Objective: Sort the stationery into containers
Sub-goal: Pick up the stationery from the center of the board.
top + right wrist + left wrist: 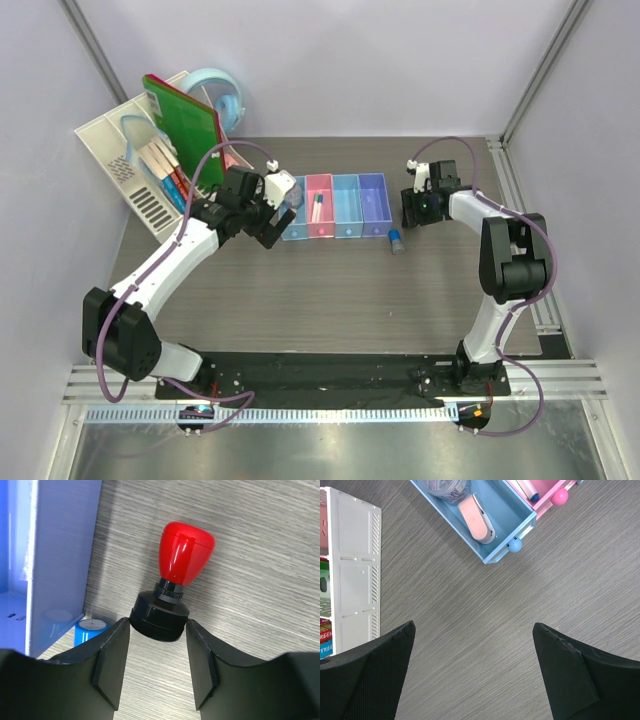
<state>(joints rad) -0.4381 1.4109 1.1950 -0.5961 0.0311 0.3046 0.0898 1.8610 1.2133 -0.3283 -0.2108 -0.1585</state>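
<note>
the tabletop (pixel 300 300) is grey laminate with a fine, straight wood grain. on its right side the right tool (pixel 158 626) stands narrow around a red-and-black stamp (pixel 185 555) lying on the tabletop. its matte black fingers (pixel 107 665) meet both flanks of the round, ribbed black base, and the glossy red bulb-shaped handle points away. just beside the stamp lies a stubby blue-grey cylinder (pixel 89 630), its flat round end showing, close to the smooth wall of the violet-blue bin (pixel 60 545).

on the left, the left tool (pixel 474 627) hangs wide apart over bare tabletop and holds nothing. beyond it is the light blue bin (pixel 507 507), a rectangular plastic tray with a small ball knob. inside it rests a pink mini stapler, a rounded oblong. the pink bin (pixel 547 490) joined to it holds a thin white pen (pixel 525 486) with a blue cap. a blue bin (pixel 346 205) completes the row of four.

at the far left leans a white slotted organizer (pixel 115 150). behind it are a flat green book (pixel 185 115) and a pair of light-blue headphones.
</note>
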